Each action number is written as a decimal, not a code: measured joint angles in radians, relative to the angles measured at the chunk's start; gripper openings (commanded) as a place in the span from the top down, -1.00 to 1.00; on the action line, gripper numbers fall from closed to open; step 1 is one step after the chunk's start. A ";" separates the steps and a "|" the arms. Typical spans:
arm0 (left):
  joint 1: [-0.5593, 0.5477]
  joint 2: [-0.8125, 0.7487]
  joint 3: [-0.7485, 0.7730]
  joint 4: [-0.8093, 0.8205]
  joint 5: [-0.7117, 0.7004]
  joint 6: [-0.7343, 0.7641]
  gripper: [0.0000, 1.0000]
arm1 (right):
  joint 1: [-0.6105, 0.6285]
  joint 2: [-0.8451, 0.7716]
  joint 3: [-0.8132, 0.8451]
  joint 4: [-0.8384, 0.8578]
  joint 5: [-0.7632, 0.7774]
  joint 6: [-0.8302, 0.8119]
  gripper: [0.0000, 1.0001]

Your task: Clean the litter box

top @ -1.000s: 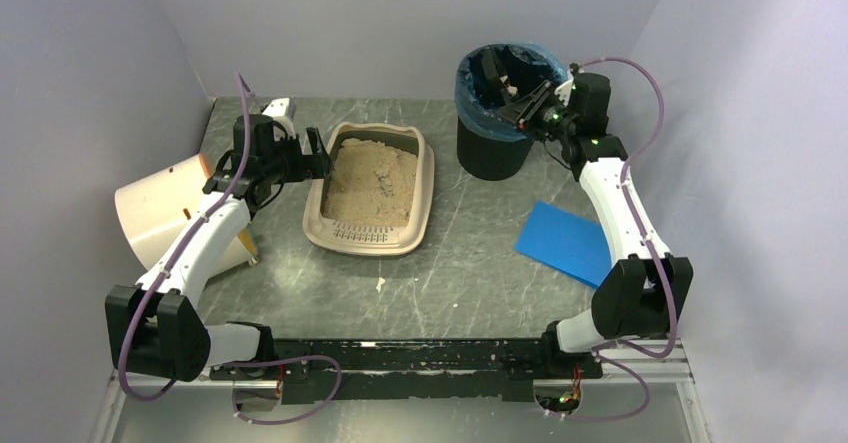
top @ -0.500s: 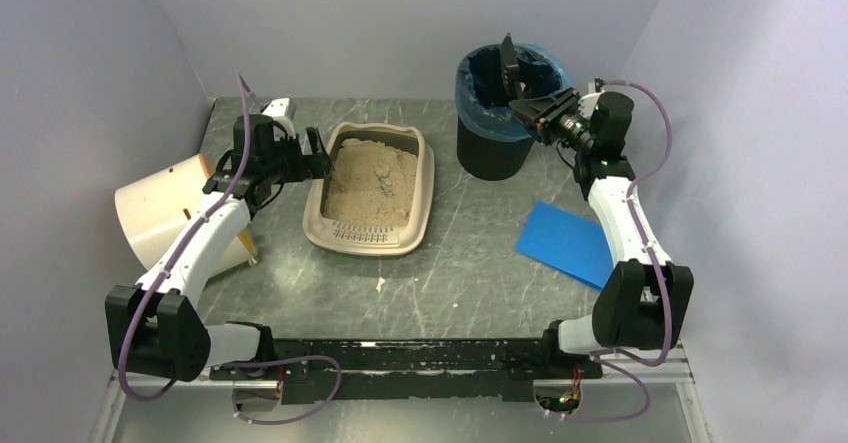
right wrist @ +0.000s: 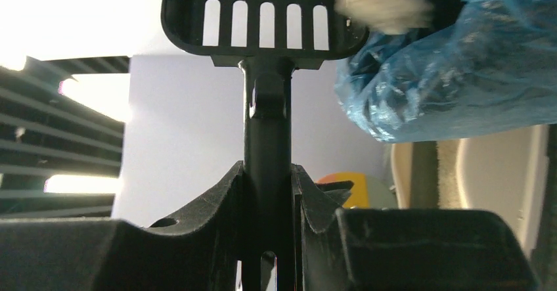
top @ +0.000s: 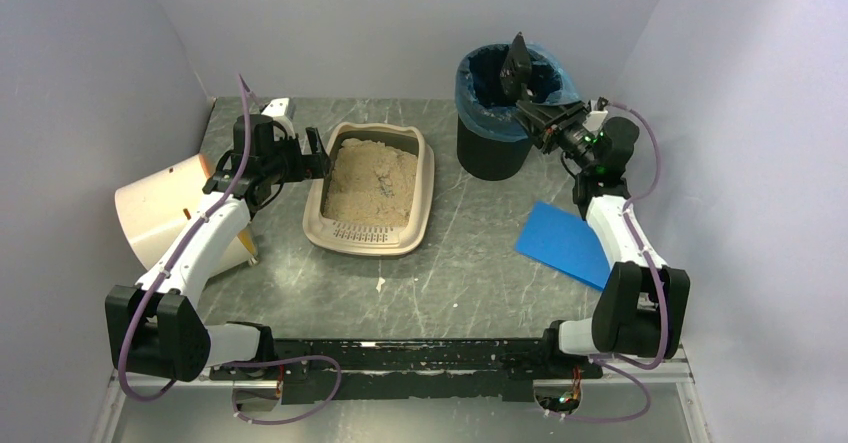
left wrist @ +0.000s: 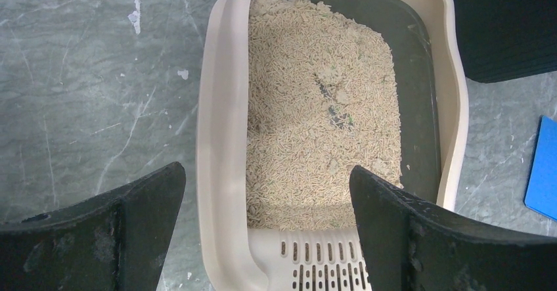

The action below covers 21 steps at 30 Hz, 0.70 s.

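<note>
Holding the scoop [top: 517, 66] clamped over the bin [top: 490, 158], the right gripper [top: 540, 113] is well apart from the litter box [top: 426, 178]; the left gripper [top: 312, 156], jaws apart, hangs over its left rim, nearer.

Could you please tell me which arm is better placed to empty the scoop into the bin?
Right. Its claw is shut on the handle of the slotted scoop, whose head is raised over the blue-lined bin. The left claw is open and empty, by the litter box.

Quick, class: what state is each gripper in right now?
Left gripper: open, holding nothing.
Right gripper: shut on the black slotted plastic scoop.
</note>
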 measured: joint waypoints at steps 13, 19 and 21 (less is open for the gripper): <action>0.000 0.000 0.000 0.000 -0.009 0.000 -0.99 | -0.002 0.009 -0.030 0.204 -0.029 0.166 1.00; 0.000 0.002 0.000 -0.001 -0.009 0.000 -0.99 | -0.002 0.026 -0.074 0.291 -0.033 0.239 1.00; 0.000 0.002 0.000 -0.001 -0.008 0.000 -0.99 | -0.002 0.042 -0.100 0.327 -0.031 0.281 1.00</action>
